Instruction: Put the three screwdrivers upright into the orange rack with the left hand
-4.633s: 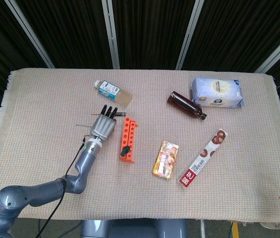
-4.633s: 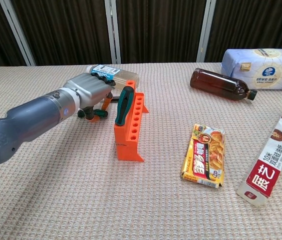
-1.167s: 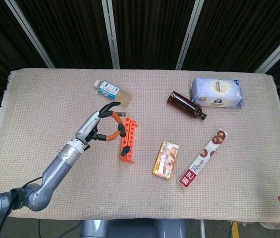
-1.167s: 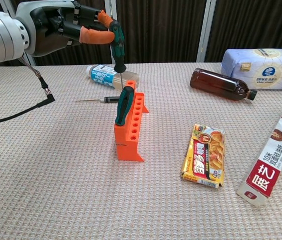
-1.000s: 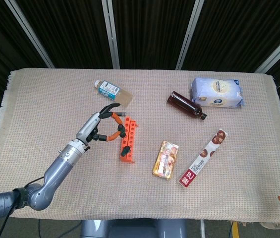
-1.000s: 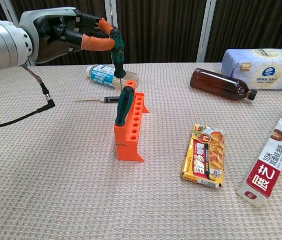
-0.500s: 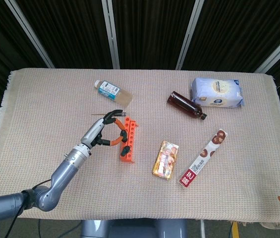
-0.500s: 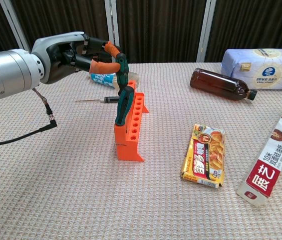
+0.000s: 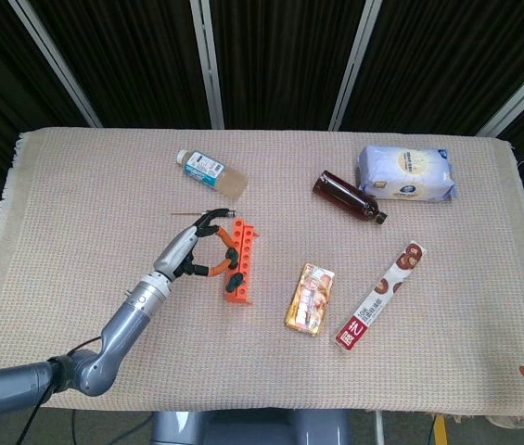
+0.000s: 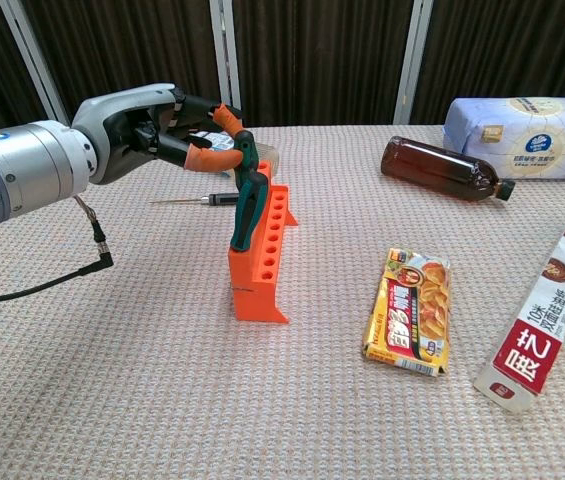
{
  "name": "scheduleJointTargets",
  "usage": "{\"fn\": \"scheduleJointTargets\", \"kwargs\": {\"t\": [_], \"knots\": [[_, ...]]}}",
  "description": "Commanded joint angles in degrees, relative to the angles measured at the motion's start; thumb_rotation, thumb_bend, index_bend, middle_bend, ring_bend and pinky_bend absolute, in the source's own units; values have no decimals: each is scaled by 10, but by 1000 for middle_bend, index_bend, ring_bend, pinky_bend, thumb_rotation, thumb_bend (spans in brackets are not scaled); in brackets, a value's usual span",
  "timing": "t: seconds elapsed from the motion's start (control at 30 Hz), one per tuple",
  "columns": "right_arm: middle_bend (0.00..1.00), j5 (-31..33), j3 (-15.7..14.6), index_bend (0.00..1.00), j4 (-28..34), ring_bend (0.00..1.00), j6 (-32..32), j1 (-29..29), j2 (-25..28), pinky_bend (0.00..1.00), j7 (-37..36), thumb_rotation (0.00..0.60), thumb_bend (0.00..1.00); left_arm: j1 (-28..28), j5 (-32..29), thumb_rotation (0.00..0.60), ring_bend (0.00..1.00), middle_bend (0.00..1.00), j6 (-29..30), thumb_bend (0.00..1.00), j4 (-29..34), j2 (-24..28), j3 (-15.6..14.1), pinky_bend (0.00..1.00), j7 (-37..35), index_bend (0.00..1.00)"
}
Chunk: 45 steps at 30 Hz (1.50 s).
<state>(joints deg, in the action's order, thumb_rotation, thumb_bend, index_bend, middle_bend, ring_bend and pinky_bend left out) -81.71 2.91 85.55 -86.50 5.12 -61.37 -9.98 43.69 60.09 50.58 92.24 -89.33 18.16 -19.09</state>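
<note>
A left robot hand, grey metal with orange-tipped fingers, pinches the green-and-black handle of a screwdriver above the far half of an orange plastic rack, its remaining fingers spread. The held screwdriver stands nearly upright, its lower end hidden behind a second screwdriver that stands in the near end of the rack, leaning slightly. A third, thinner screwdriver lies flat on the woven beige tabletop just behind the rack on its left. The rack is a narrow block with a row of round holes along its top.

Behind the rack lies a clear plastic bottle with a blue-and-white label, its writing too small to read. To the right of the rack lies a glossy yellow-and-red snack packet printed with Chinese characters. Further right of the rack is a long red-and-white biscuit sleeve marked "10" beside Chinese text and pictures of round biscuits. Behind and to the right of the rack rest a dark brown bottle on its side and a soft pale blue-and-white pack with a round blue logo. A black cable hangs from the left robot arm to the left of the rack. The right robot hand is mostly out of sight.
</note>
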Motion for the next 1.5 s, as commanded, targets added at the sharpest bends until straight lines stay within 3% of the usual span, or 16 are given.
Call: {"fn": "scheduleJointTargets", "kwargs": {"t": [0.03, 0.27, 0.5, 0.63, 0.87, 1.03, 1.13, 1.3, 1.37, 1.5], "knots": [[0, 0, 0, 90, 0, 0, 0, 0, 0, 0, 0, 600, 0, -1, 3, 600, 0, 32, 1, 562, 0, -1, -2, 0, 2, 572], [0, 0, 0, 91, -1, 0, 0, 0, 0, 0, -1, 600, 0, -5, 4, 600, 0, 3, 3, 505, 1, -1, -5, 0, 10, 479], [0, -1, 0, 91, -1, 0, -2, 1, 0, 0, -2, 600, 0, -7, 11, 600, 0, 0, 9, 387, 3, 0, -6, 0, 20, 173], [0, -2, 0, 91, 0, 0, -3, 1, 0, 0, -1, 600, 0, -11, 18, 600, 0, 0, 15, 376, 8, 5, -7, 0, 23, 78], [0, -3, 0, 90, 2, 0, -6, 2, 1, 0, -1, 600, 0, -27, 49, 600, 0, 0, 51, 377, 22, 32, -3, 0, 31, 81], [0, -5, 0, 90, 2, 0, -6, 2, 0, 0, -1, 600, 0, -30, 35, 600, 0, 0, 56, 428, 10, 61, 5, 0, 59, 208], [0, -8, -1, 90, 3, 0, -6, 1, 0, 0, -1, 600, 0, -17, 6, 600, 0, 0, 39, 486, -18, 75, 2, 0, 115, 282], [0, -11, -2, 91, 6, 0, -6, -1, 0, 0, 1, 600, 0, 15, -44, 600, 0, 0, 18, 520, -65, 73, -16, 0, 234, 305], [0, -14, -2, 90, 10, 0, -8, -1, 2, 0, 5, 600, 0, 41, -75, 600, 0, 0, 18, 522, -108, 53, -28, 0, 320, 304], [0, -15, -3, 91, 15, 0, -9, 0, 3, 0, 11, 600, 0, 67, -120, 600, 0, 0, 21, 517, -147, 21, -29, 0, 389, 314]]}}
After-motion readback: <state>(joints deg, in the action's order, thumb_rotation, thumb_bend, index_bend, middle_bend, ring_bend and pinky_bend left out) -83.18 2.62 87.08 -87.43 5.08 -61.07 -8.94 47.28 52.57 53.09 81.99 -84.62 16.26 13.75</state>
